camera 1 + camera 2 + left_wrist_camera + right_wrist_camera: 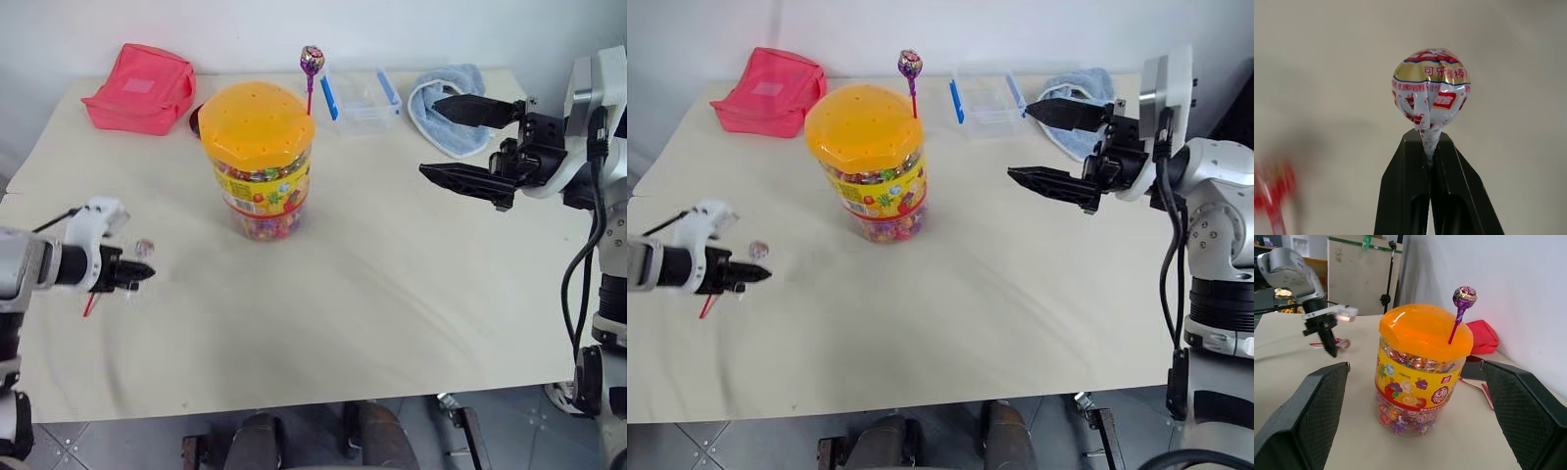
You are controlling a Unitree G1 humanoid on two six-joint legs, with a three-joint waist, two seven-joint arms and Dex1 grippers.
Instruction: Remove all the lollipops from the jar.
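Your left tool [137, 273] is clamped tight on the neck of a small round foil-wrapped lollipop [1431, 87], white and gold with red print, holding it low over the cream table [392, 294] at the near left. Just beside that tool, a second lollipop with a red stick [90, 305] lies on the table, already out.

Your right tool [1053, 147] hangs spread wide, holding nothing, its two black fingers pointing across toward the large clear plastic jar with the orange domed lid [257, 125].

One purple foil lollipop on a magenta stick [312, 61] is left in the lid, on the far side that faces your right arm. Its stick stands nearly upright. From the right tool it lies straight along the fingers' line, past open table, while the left tool is well apart from it and occupied. So the right arm is probably the better one to take it, closing across the upright stick and drawing it up along that axis.
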